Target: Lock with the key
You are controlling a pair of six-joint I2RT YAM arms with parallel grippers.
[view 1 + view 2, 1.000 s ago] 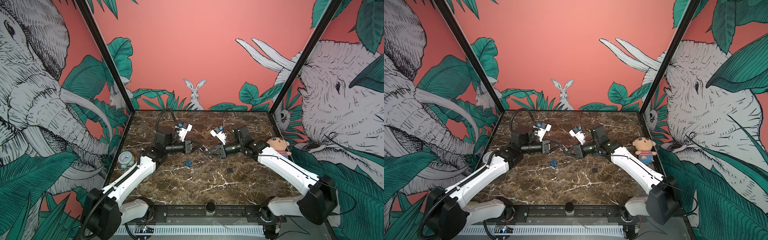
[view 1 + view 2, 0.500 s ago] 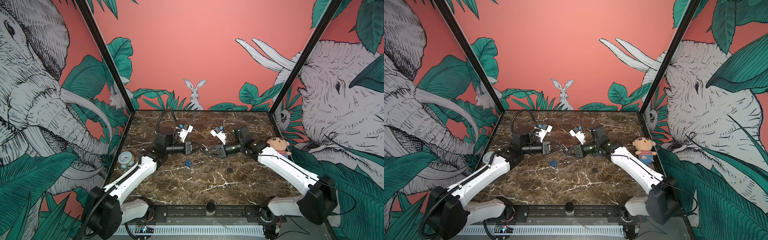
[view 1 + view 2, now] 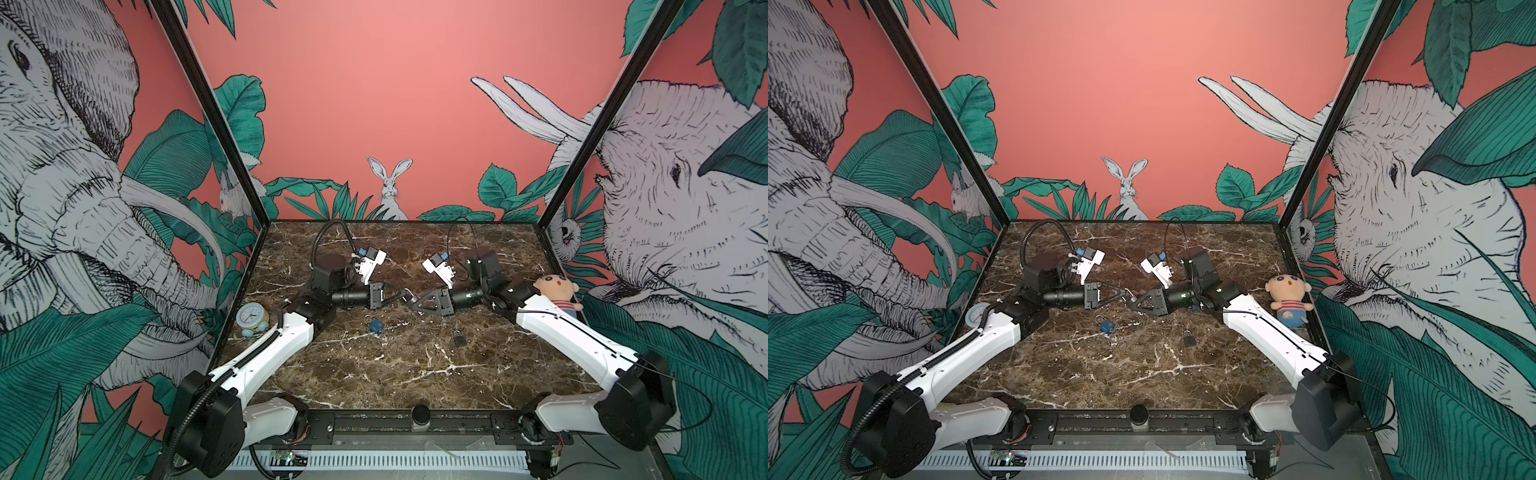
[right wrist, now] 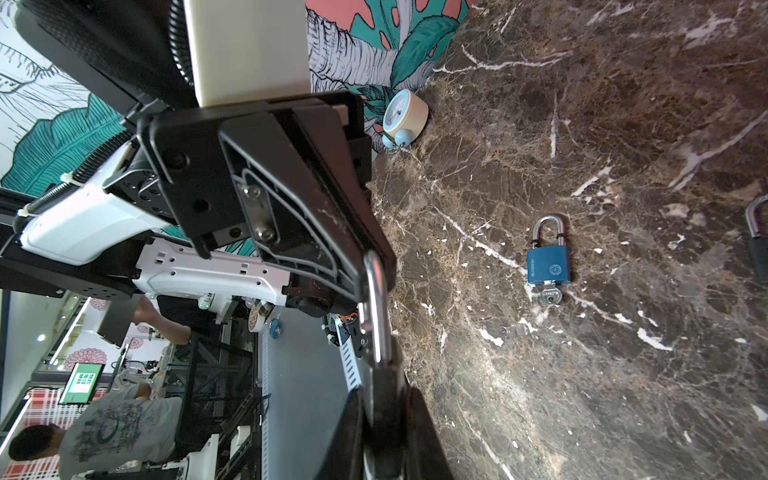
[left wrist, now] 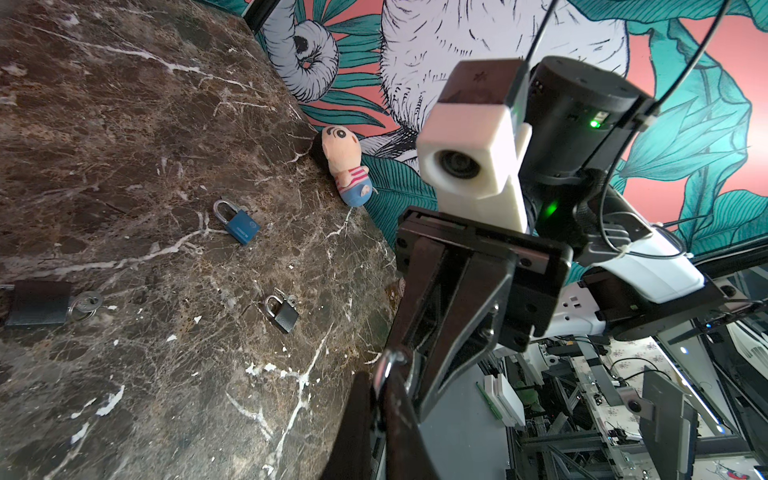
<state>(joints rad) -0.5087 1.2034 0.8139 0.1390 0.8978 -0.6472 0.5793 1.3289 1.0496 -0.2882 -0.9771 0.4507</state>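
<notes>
Padlock [image 4: 376, 307] newly pinched, left claw [image 3: 404, 293] shut

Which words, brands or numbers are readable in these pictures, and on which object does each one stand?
"BLOSSOM", as far as it can be read: down the body of the blue padlock, right wrist view, beside a round emblem.
The alarm clock dial: numerals too small to read.
On the held padlock only the shackle shows, no text.
The man's T-shirt print and the green monitor screen: blurred.
</notes>
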